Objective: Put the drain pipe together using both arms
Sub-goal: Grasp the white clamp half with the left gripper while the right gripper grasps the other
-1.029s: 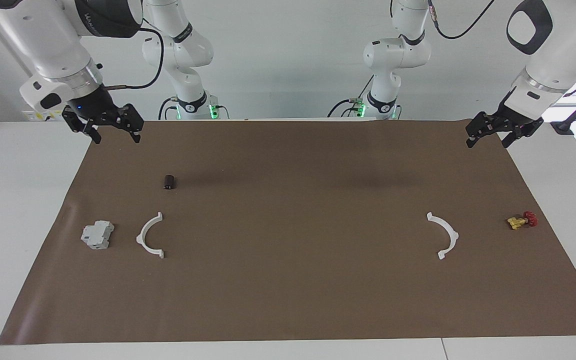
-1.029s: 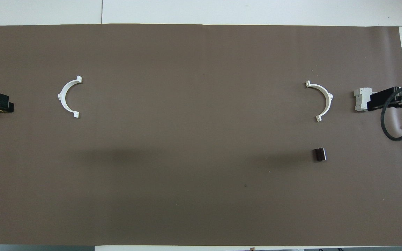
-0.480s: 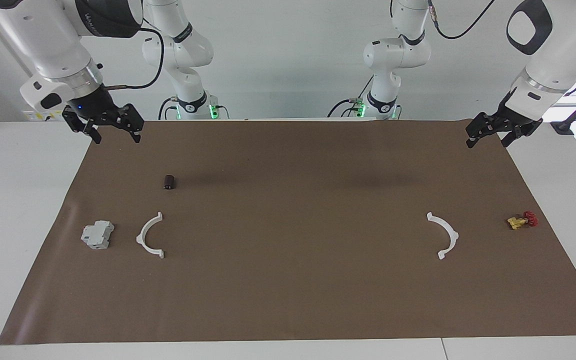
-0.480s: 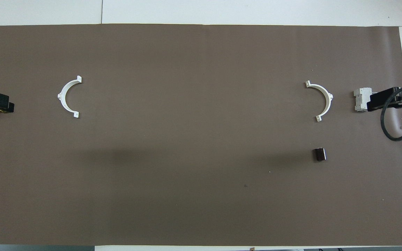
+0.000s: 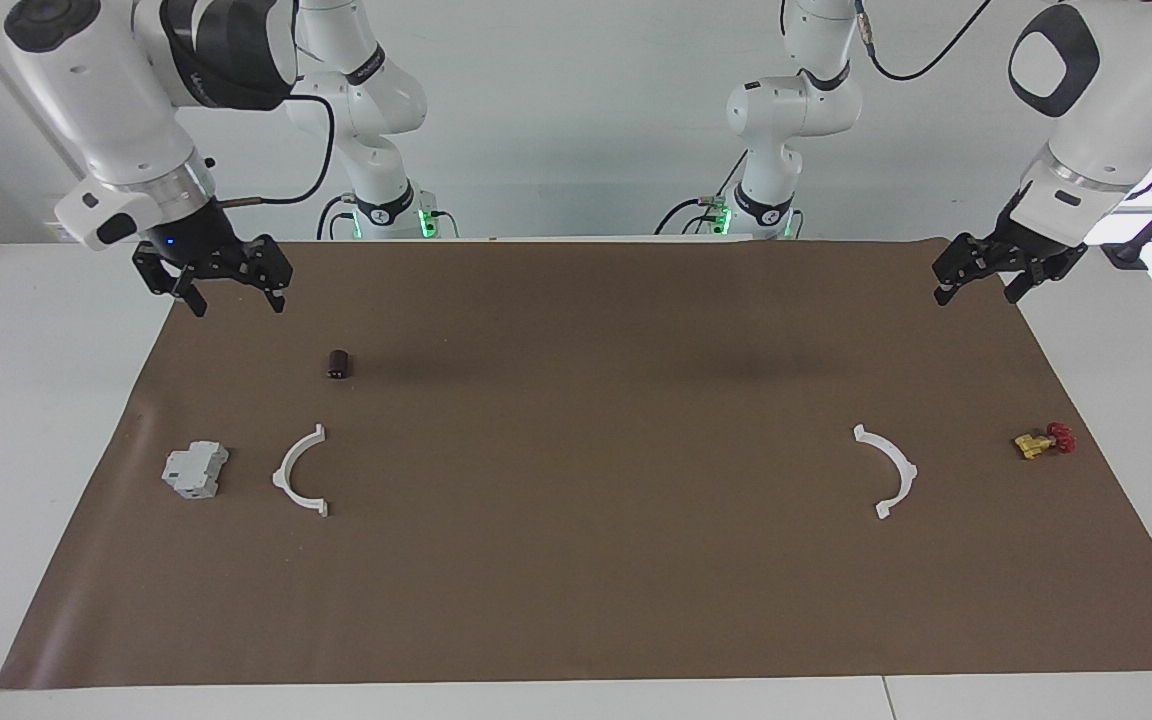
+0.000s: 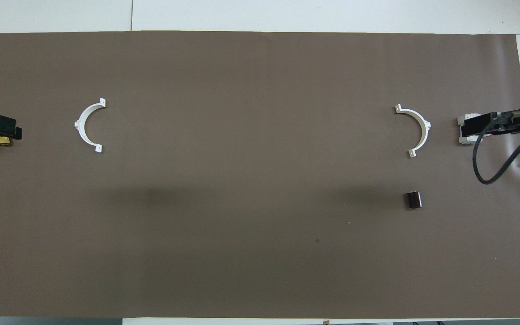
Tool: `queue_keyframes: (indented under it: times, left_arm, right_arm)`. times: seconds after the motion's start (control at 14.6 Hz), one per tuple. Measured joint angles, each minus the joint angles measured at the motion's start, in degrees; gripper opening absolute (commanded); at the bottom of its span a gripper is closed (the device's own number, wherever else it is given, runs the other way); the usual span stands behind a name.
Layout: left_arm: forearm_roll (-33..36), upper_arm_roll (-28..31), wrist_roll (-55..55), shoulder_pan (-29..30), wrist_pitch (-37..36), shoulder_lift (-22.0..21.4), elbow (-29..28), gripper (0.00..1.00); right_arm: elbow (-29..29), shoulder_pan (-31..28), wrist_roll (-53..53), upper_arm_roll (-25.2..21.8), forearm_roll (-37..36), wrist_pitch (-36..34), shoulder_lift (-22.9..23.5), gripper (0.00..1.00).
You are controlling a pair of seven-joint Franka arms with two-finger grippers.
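Maybe the open left gripper (image 5: 974, 282) and open right gripper (image 5: 235, 290) bump the two half-rings (image 5: 300, 472) at nine and three o'clock, pushing them crooked.

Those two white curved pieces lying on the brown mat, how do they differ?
The half-ring by the grey block lies toward the right arm's end; the half-ring by the valve toward the left arm's. Their open sides face each other. The first has a dark cylinder nearby. Both lie flat, untouched, alike in shape.
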Motion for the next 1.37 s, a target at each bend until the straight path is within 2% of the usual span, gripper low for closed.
queue_keyframes:
  times: [0.14,0.34,0.55,0.69,0.75,0.96,1.23,1.37]
  left_arm:
    - [0.0,0.0,0.0,0.0,3.9,0.4,-2.3,1.00]
    - [0.0,-0.1,0.0,-0.1,10.7,3.0,-5.5,1.00]
    - [0.0,-0.1,0.1,-0.1,19.7,8.4,-7.7,0.98]
    - [0.0,-0.1,0.1,-0.1,25.7,11.5,-9.7,0.97]
    - [0.0,-0.1,0.3,-0.1,28.6,12.5,-11.0,0.97]
    - [0.1,-0.1,0.6,-0.1,34.4,14.3,-13.8,0.96]
    - [0.1,0.0,3.7,0.0,40.8,18.4,-14.3,0.96]
    - [0.1,0.0,5.4,0.7,43.8,20.7,-14.3,0.94]
  right_arm:
    - [-2.3,-0.1,-1.1,0.0,0.0,7.1,3.4,1.00]
    - [-2.9,-0.3,-5.7,0.0,0.0,17.4,11.7,1.00]
    - [-2.8,-1.9,-10.5,0.0,0.2,21.6,18.1,1.00]
    - [-2.8,-4.0,-17.3,0.0,4.4,23.5,21.5,0.94]
    - [-2.9,-4.7,-19.8,0.0,6.0,24.2,22.9,0.86]
    - [-3.9,-4.7,-20.7,0.2,6.9,27.3,24.4,0.82]
    - [-4.7,-4.6,-20.7,0.4,7.0,29.8,25.3,0.67]
    - [-4.8,-4.6,-20.7,0.5,7.0,30.0,25.6,0.56]
